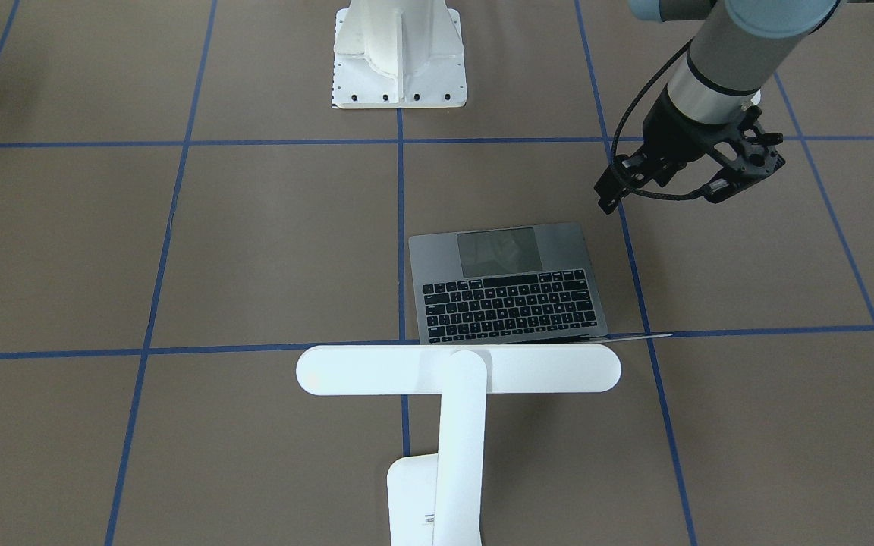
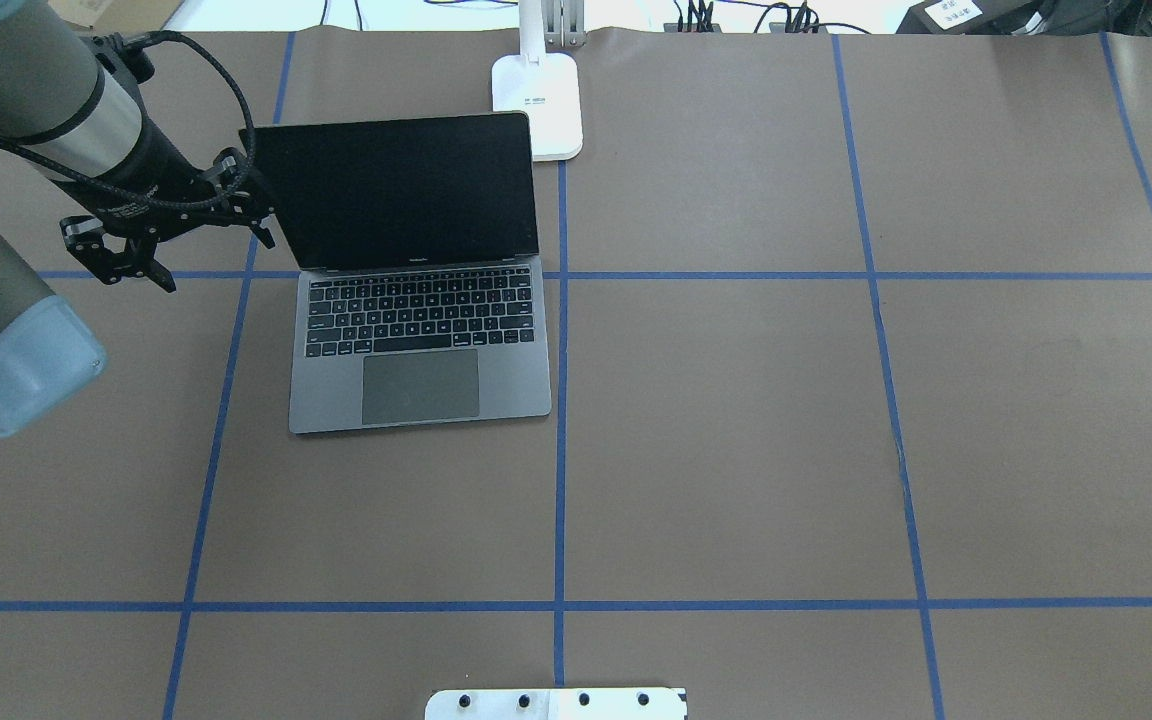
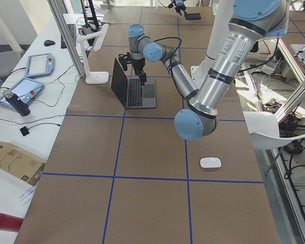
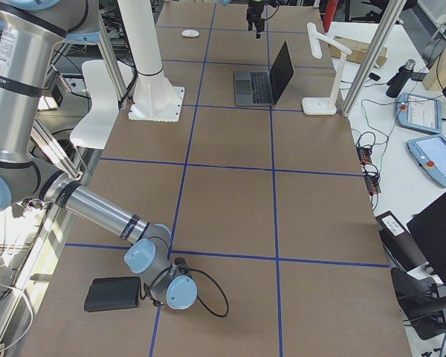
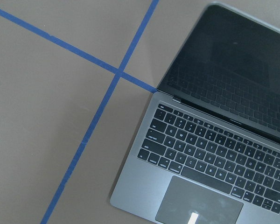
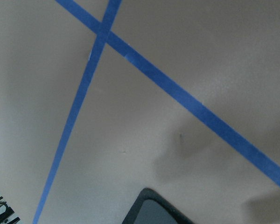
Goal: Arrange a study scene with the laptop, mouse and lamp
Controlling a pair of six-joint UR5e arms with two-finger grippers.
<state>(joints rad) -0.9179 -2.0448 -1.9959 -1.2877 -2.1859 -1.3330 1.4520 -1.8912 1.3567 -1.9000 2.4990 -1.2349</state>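
Note:
The laptop lies open left of the table's middle, its dark screen upright; it also shows in the left wrist view. The lamp stands just behind it, and its base sits at the far edge. The mouse lies alone at the table's left end, far from the laptop. My left gripper hovers by the screen's left edge, open and empty. My right gripper is low at the table's right end beside a flat black pad; it is open.
A white ribbed pedestal is bolted at the robot's side of the table. Blue tape lines grid the brown surface. A corner of the black pad shows in the right wrist view. Tablets and cables lie beyond the far edge.

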